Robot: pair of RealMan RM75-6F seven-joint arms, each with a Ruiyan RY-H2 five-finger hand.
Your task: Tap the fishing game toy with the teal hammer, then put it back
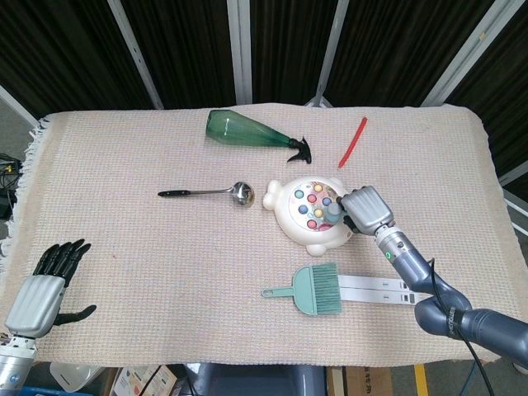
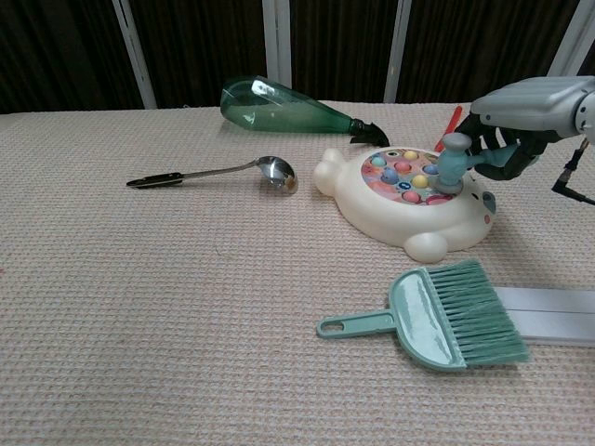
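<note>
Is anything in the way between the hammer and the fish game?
No, nothing visible. The right hand holds the teal hammer, and its head is down on the fishing game toy, right on the colourful top. The brush lies nearer the front, out of the way.
</note>
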